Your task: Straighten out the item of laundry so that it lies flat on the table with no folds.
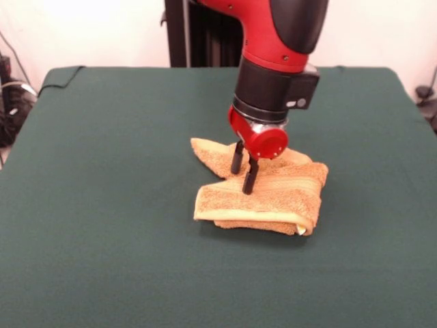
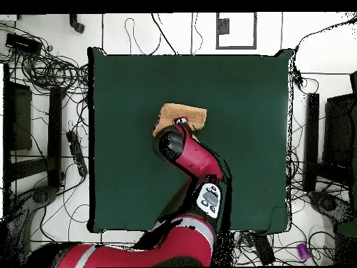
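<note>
1. Towel: an orange-tan terry cloth lying near the middle of the bench, still doubled over on itself. The front view shows a thick rolled fold along its near edge and a loose corner sticking out toward the far left.
2. Fold state: at least two layers are stacked, with a pale border band visible on the top layer and another along the lower edge (a small white care label shows at the lower right corner in the front view). No part of the cloth reads as a single flat sheet.
3. Gripper: the arm comes down over the towel's far-left part. The two dark jaws stand a small way apart, tips at or just into the pile; whether any cloth is pinched between them cannot be told from these views.
4. Overhead view: the towel's far part and a strip down its left side show beyond the arm, which hides the rest.
5. Progress, as judged: early. The towel is bunched and nothing is spread yet.
6. Remaining, as judged: take an edge or corner, draw the upper layer off the lower, then smooth out what folds remain.
</note>
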